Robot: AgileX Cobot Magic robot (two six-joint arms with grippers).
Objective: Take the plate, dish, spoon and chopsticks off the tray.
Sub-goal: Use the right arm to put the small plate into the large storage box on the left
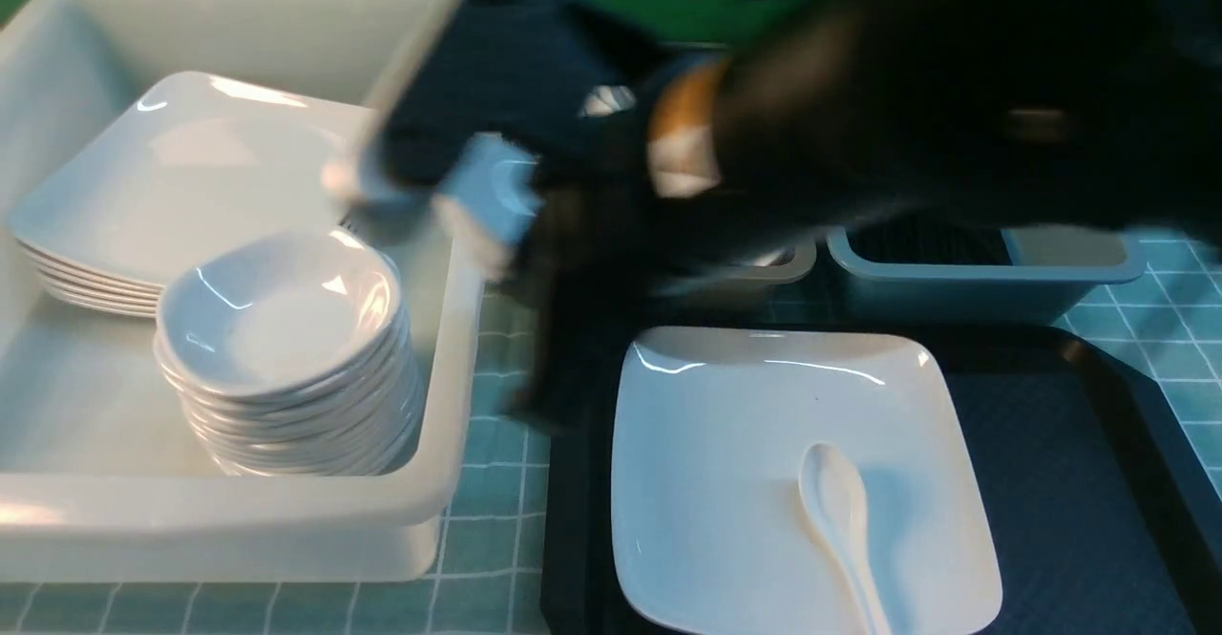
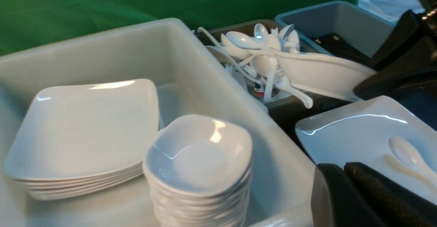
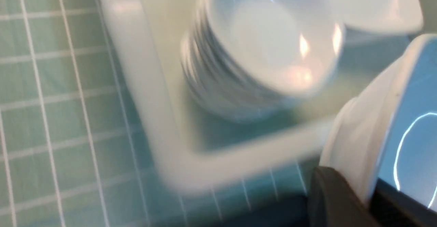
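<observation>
The right claw [image 3: 367, 194] pinches the rim of the dish [image 2: 317, 71] and holds it tilted in the air by the white tub's [image 1: 449, 406] right wall (the front view is badly blurred there). The plate [image 1: 764, 463], with the spoon [image 1: 840, 511] lying on it, sits on the tray [image 1: 1050, 482]. The left claw [image 2: 344, 186] is pressed together.
</observation>
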